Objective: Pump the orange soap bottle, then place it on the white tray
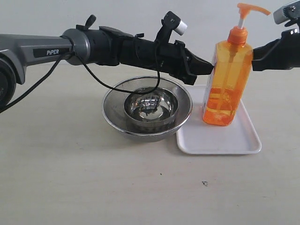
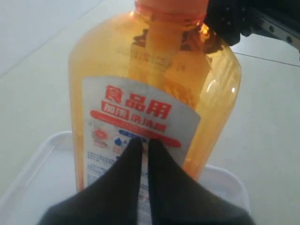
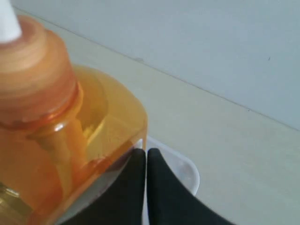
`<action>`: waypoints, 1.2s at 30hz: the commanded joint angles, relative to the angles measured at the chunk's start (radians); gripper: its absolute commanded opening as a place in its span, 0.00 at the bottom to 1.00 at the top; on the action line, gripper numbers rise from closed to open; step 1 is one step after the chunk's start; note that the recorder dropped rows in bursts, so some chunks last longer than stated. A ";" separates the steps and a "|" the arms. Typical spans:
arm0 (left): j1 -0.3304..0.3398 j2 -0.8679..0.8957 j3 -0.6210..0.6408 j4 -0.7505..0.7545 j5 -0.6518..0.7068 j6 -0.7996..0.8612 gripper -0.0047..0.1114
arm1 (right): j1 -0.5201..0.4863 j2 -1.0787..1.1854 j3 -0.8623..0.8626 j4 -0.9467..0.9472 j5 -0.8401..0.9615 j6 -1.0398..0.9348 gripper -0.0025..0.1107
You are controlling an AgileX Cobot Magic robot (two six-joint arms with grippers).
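The left arm begins as a grey link printed with white "PiPER" lettering. Just past the lettering sits a rounded grey collar; beyond that the arm is matte black. A thin black cable sags in a loop below the lettering's far end. Farther from the lettering, a black bracket carries a silver-white cap. The left hand and right hand each show two pointed black fingers. The right arm, farthest from the lettering, is black, topped by a silver-grey housing.
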 commanded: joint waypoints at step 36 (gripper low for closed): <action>0.029 -0.031 -0.004 0.065 0.088 -0.096 0.08 | -0.001 -0.028 -0.002 -0.040 0.025 0.026 0.02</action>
